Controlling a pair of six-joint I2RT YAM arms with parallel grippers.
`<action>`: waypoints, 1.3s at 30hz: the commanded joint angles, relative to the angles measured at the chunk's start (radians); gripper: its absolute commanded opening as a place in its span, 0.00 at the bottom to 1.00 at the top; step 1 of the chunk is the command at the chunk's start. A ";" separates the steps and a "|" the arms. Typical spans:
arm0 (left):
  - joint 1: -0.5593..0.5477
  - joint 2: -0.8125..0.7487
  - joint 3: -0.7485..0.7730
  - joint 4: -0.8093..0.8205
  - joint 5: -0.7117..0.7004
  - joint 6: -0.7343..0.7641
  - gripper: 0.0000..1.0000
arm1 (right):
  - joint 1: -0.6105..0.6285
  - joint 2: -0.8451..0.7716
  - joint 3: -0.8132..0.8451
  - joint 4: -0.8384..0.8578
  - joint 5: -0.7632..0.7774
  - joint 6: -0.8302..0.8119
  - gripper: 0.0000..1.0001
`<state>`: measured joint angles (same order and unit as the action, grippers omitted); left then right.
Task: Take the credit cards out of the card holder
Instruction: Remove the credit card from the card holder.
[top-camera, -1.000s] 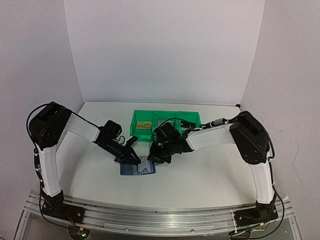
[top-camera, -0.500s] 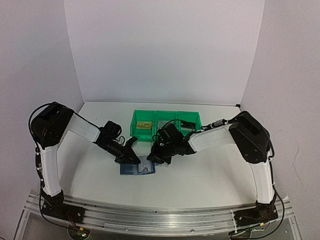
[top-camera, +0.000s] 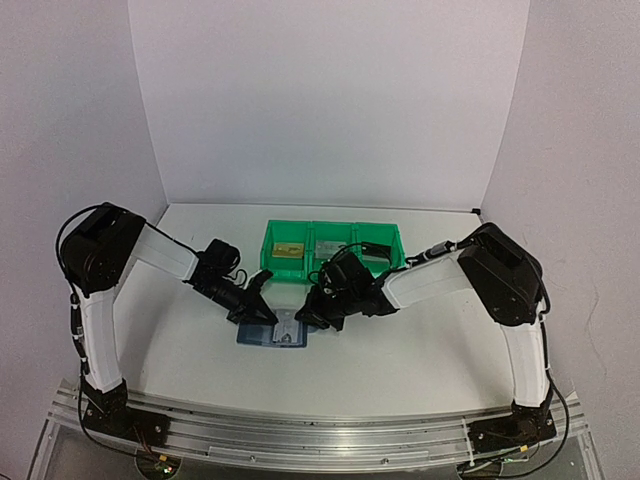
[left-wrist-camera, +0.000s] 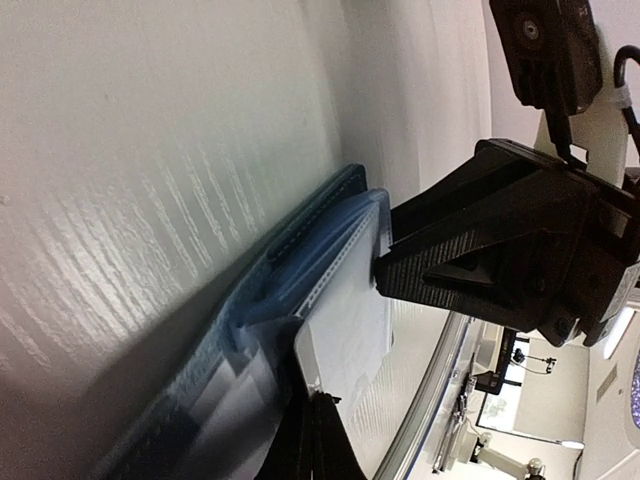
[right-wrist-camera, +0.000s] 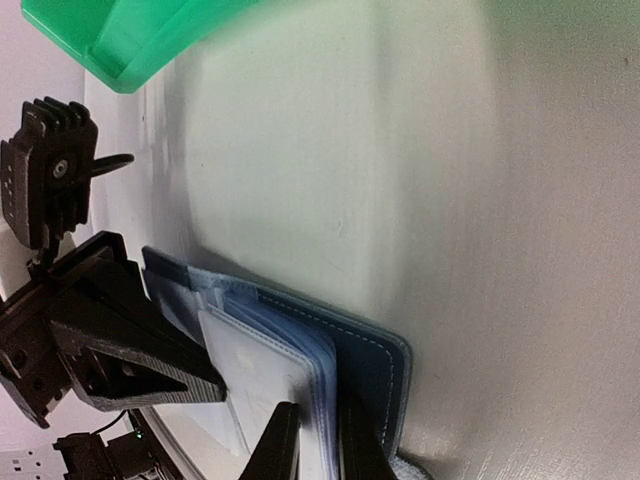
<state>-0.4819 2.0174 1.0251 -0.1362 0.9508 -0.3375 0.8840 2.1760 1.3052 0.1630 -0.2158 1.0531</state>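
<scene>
The card holder lies open on the table, a blue wallet with pale sleeves fanned up. In the left wrist view my left gripper is shut on the edge of a pale silver-grey credit card that lies on the wallet's sleeves. In the right wrist view my right gripper is shut on the stack of blue-tinted sleeves next to the wallet's cover. The pale card lies to its left. In the top view the left gripper and right gripper meet over the wallet.
A row of green bins stands just behind the wallet. A tan-gold card lies in the left bin and something grey in the middle one. A bin corner shows in the right wrist view.
Both grippers stay at the wallet. The right wrist has turned slightly in place and the left gripper has shifted slightly back. The wallet has barely moved.
</scene>
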 joint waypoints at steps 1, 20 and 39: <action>0.039 -0.051 0.044 -0.066 0.004 0.108 0.00 | -0.001 -0.001 -0.060 -0.094 -0.005 0.006 0.12; 0.134 -0.090 0.099 -0.329 -0.027 0.363 0.00 | -0.016 -0.013 -0.059 -0.094 -0.024 -0.024 0.12; 0.152 -0.200 0.059 -0.300 0.022 0.316 0.00 | -0.027 -0.098 0.058 -0.096 -0.072 -0.170 0.31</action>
<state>-0.3363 1.8772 1.0840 -0.4553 0.9382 0.0006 0.8623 2.1632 1.3243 0.1209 -0.2855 0.9499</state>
